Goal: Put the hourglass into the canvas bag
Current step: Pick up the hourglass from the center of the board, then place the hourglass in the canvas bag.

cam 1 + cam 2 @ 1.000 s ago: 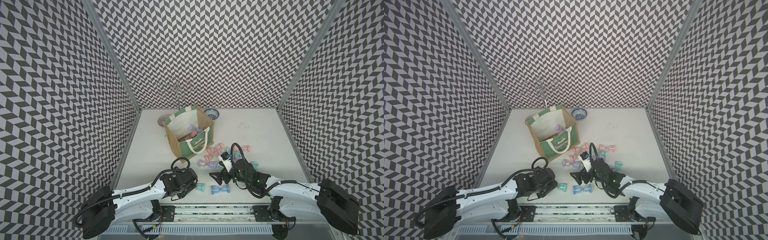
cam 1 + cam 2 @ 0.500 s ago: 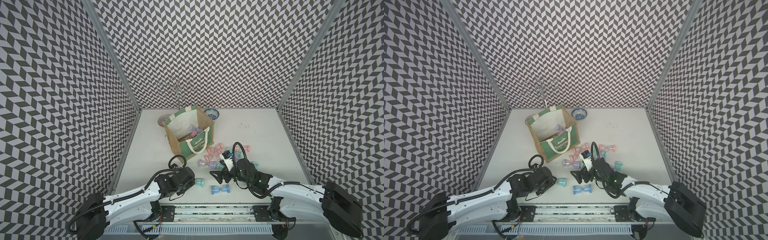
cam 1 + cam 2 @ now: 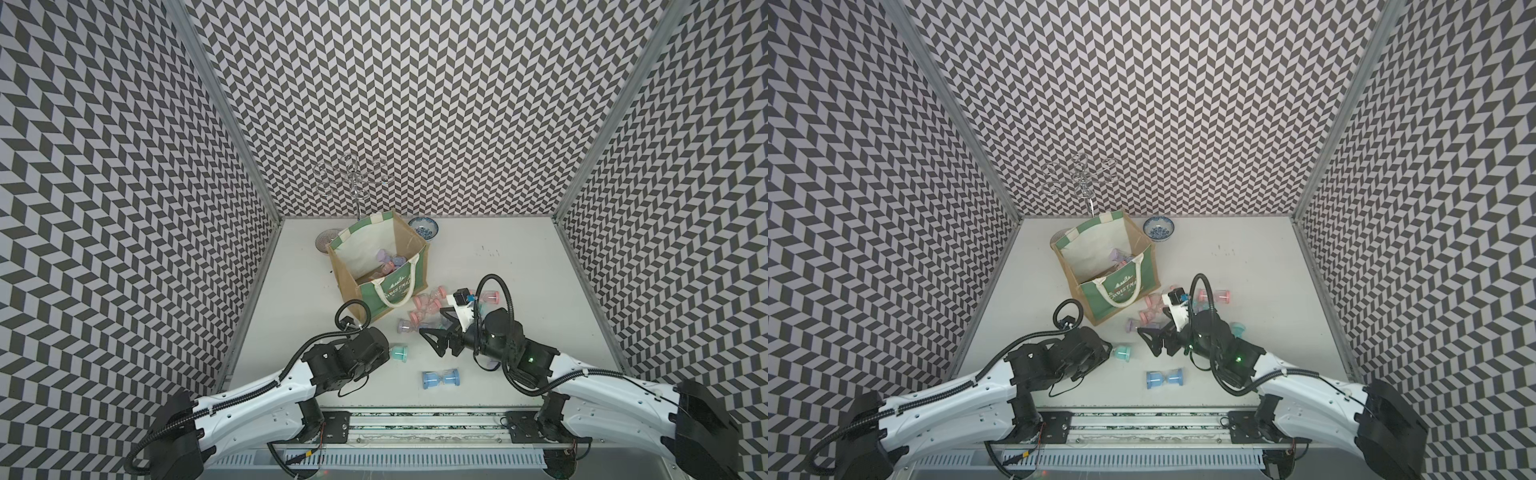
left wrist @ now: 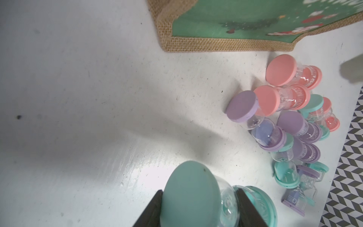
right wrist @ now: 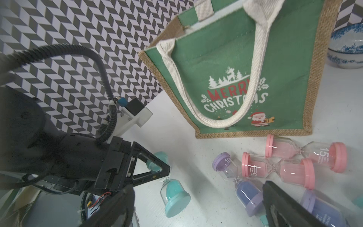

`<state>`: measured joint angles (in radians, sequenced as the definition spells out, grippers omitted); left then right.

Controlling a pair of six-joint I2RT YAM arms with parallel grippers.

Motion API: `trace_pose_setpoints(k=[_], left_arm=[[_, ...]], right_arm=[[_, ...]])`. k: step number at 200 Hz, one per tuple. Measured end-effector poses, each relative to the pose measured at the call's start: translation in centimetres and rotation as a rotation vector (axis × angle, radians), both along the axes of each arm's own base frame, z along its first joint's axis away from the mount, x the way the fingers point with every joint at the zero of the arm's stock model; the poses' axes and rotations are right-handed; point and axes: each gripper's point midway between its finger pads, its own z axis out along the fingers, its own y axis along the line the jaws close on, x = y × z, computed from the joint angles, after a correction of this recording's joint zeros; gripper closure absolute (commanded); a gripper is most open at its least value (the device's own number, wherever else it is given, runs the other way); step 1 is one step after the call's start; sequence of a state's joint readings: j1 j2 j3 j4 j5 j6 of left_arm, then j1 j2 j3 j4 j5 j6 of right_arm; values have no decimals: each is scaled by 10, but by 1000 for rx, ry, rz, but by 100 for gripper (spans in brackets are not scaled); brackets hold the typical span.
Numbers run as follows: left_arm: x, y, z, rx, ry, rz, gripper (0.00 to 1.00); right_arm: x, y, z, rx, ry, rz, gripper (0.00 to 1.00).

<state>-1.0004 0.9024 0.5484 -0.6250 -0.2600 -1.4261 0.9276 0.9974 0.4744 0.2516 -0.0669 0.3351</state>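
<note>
Left gripper (image 4: 199, 200) advanced, clamps teal hourglass (image 3: 399, 352); canvas bag (image 3: 390, 291) holds purple hourglasses (image 3: 388, 262).

Black-and-white chevron walls (image 3: 415, 83) enclose a white, seemingly scuffed tabletop (image 3: 519, 299)

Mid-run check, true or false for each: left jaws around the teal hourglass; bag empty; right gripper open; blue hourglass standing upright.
The left gripper has its jaws either side of the teal hourglass: true.
The canvas bag is empty: false, hourglasses lie inside it.
The right gripper is open: true.
The blue hourglass stands upright: false, it lies on its side on the table.
</note>
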Motion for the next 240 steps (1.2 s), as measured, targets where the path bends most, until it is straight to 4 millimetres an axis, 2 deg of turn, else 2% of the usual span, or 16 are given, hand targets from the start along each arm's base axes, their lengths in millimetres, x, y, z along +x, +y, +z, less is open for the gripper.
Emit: trace_pose_setpoints(k=[29, 124, 158, 197, 215, 228, 240], left_arm=[[11, 0, 27, 20, -65, -14, 55], [53, -1, 169, 44, -393, -66, 56], [73, -4, 207, 88, -494, -97, 55], [103, 2, 240, 147, -595, -75, 54], [122, 9, 245, 178, -612, -56, 55], [144, 16, 247, 198, -625, -19, 55], [164, 22, 242, 221, -622, 8, 55]], right_arm=[[0, -3, 15, 33, -21, -13, 1], [7, -1, 70, 95, -69, -34, 1], [10, -1, 86, 108, -81, -50, 1], [16, -2, 97, 125, -83, -85, 1], [19, -5, 96, 123, -82, -109, 1], [21, -6, 95, 119, -80, -124, 1], [24, -6, 94, 114, -79, -137, 1]])
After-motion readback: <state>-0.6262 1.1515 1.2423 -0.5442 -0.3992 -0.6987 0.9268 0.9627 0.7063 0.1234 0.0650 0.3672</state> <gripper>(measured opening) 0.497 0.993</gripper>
